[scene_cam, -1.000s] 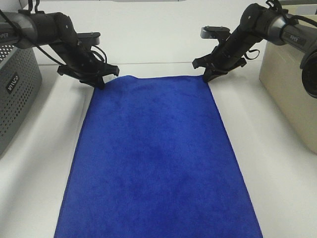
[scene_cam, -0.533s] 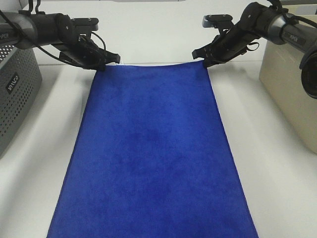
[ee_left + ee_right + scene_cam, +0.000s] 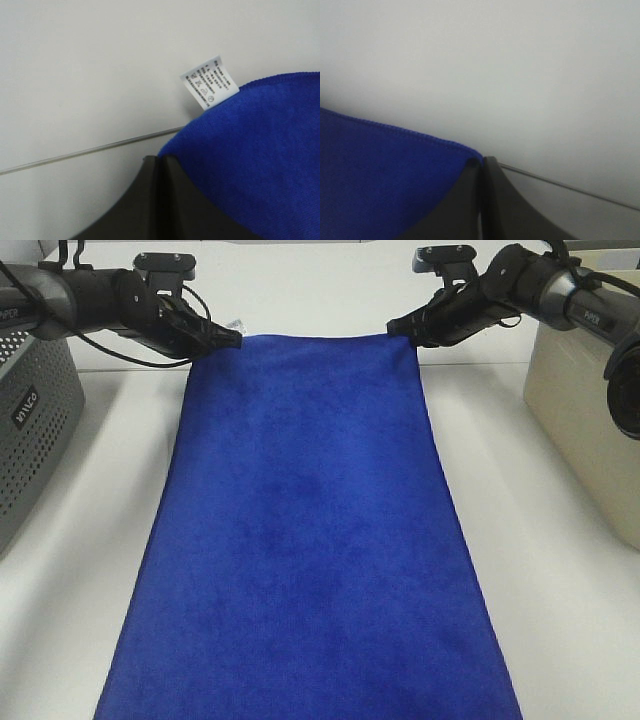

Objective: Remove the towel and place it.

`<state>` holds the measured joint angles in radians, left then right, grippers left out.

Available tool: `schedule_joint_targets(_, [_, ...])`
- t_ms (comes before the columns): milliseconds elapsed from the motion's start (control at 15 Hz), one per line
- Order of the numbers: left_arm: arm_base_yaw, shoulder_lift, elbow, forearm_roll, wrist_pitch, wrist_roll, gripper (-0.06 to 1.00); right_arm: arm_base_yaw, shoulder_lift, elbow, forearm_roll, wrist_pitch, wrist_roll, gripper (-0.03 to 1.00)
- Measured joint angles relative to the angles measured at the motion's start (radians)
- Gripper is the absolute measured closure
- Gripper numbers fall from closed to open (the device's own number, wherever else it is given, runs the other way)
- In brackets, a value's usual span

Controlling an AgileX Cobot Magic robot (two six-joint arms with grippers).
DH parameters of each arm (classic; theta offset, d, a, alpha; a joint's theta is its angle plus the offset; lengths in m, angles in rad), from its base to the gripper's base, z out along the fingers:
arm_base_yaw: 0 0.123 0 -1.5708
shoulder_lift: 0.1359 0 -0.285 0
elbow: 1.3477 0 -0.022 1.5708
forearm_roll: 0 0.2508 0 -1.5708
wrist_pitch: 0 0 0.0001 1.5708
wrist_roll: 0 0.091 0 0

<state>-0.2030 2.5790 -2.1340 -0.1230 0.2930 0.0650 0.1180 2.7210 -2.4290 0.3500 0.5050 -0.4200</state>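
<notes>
Blue towel [image 3: 305, 540] spread on white table [image 3: 560, 570], left claw [image 3: 228, 338] pinching its 11 o'clock corner, right claw [image 3: 400, 328] pinching its 1 o'clock corner

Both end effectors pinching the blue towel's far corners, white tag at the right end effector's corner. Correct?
Not quite. The white tag sits at the left end effector's corner, as the left wrist view shows. Both do pinch the blue towel's far corners; left end effector.

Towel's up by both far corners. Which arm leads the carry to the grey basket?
Left, probably. The left gripper pinches the towel at its tag corner, nearest the grey basket. The right gripper holds the opposite corner, beside the beige bin, so it should follow.
</notes>
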Motion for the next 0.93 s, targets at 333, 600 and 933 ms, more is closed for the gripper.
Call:
schedule_joint_targets(333, [0.000, 0.025, 0.000, 0.029, -0.035, 0.000, 0.94, 0.000, 0.023, 0.000, 0.015, -0.031, -0.004, 0.95])
schedule_joint_targets(600, [0.000, 0.046, 0.000, 0.036, -0.083, 0.000, 0.94, 0.000, 0.058, 0.000, 0.015, -0.064, -0.009, 0.95])
schedule_joint_targets(933, [0.000, 0.083, 0.000, 0.043, -0.150, 0.001, 0.94, 0.000, 0.068, 0.000, 0.015, -0.110, -0.009, 0.95])
